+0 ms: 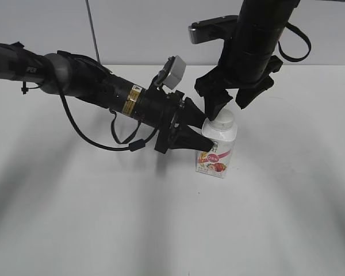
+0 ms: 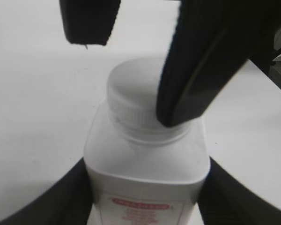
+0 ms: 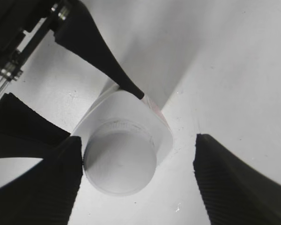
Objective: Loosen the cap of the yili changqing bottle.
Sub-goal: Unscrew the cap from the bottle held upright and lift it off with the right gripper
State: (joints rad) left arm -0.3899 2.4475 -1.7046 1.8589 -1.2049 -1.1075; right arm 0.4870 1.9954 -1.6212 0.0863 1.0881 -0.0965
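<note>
The yili changqing bottle (image 1: 217,150) stands upright on the white table, its red-pink label facing front. My left gripper (image 1: 208,132) reaches in from the left and is shut on the bottle's upper body; in the left wrist view the bottle (image 2: 147,176) fills the gap between its black jaws. The white cap (image 1: 224,119) sits on the neck. My right gripper (image 1: 227,110) hangs over it, open. In the right wrist view the cap (image 3: 119,161) touches the left finger (image 3: 51,183), while the right finger (image 3: 234,183) stands well apart from it.
The white table (image 1: 103,218) stretches around the bottle, with a pale wall behind. A black cable (image 1: 103,141) loops under the left arm. The right gripper's fingers (image 2: 201,61) cross the top of the left wrist view, one in front of the cap (image 2: 131,93).
</note>
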